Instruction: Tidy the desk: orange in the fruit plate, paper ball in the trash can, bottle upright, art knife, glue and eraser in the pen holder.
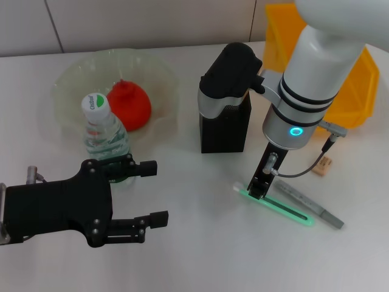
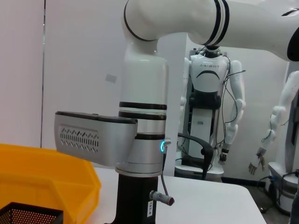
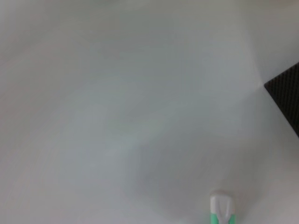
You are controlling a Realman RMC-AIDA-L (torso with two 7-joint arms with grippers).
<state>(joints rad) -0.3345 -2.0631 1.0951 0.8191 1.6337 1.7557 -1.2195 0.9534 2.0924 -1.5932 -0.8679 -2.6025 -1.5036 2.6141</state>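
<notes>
2 arms are in the head view, and the right one is at work. The right end effector (image 1: 260,190) is down on the green art knife (image 1: 276,205), which lies flat on the white surface (image 1: 200,243) in front of the black pen holder (image 1: 225,125); its fingers sit at the knife's near end, but whether they have closed on it cannot be told. A grey glue pen (image 1: 310,205) lies just beside the knife, and a small tan eraser (image 1: 323,165) rests farther right.

The step in hand looks like picking up the art knife. Next it calls for a lift clear of the glue pen and a drop into the pen holder's mouth.

The left end effector (image 1: 155,193) hangs with fingers spread, holding nothing, just in front of the upright bottle (image 1: 104,131). The orange (image 1: 129,104) already sits in the fruit plate (image 1: 67,85). A yellow bin (image 1: 352,97) stands behind.

Lettering on the bottle's white cap is too small to read; "AGIBOT" shows on a humanoid (image 2: 211,74) in the left wrist view.
</notes>
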